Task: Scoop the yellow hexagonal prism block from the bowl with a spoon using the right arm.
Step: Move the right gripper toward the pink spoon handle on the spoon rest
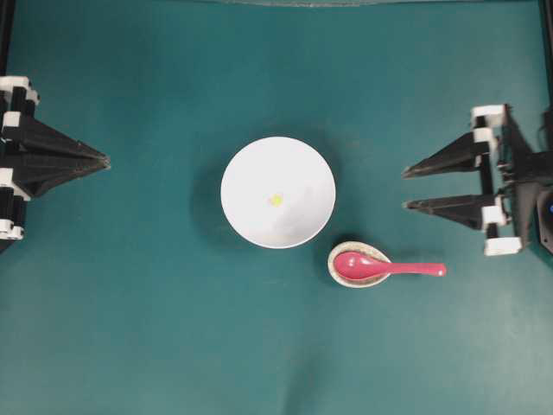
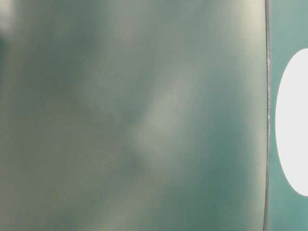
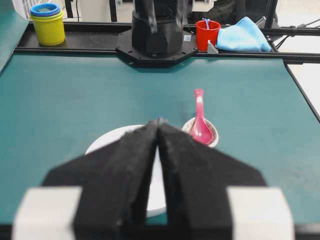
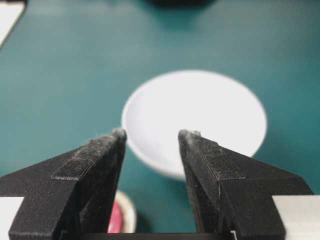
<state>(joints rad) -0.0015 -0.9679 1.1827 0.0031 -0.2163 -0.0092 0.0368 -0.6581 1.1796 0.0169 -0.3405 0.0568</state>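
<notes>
teal mat point(image 1: 130, 328) fills the overhead view. bowl point(image 1: 277, 192) sits mid-table, tiny yellow block point(image 1: 276, 200) on its floor near centre. spoon point(image 1: 384, 267) lies just right and near of the bowl, scoop in a speckled rest point(image 1: 348, 252), handle pointing right toward the right gripper point(image 1: 406, 188). that gripper is moving at the right edge, fingers spread wide, holding nothing. left gripper point(image 1: 105, 161) at the left edge, tips together, empty.

table-level view: mostly blurred grey-green, only a white slice of bowl point(image 2: 293, 120) at the right edge; useless for the block.

left wrist view: fingers pressed closed in the foreground, bowl point(image 3: 107, 140) partly hidden behind them, spoon point(image 3: 200, 122) beyond on its rest point(image 3: 214, 132). cups and a blue cloth far back off the mat.

right wrist view: open fingers frame the bowl point(image 4: 200, 115); a red sliver of spoon point(image 4: 115, 219) shows at the bottom, near the left finger. block not discernible here.

risks: handle is thin and glossy, lying low, so a pinch could slip or twist it. rest may skid or tip when the spoon lifts. block is far smaller than the scoop, so it could skate ahead up the bowl wall.
</notes>
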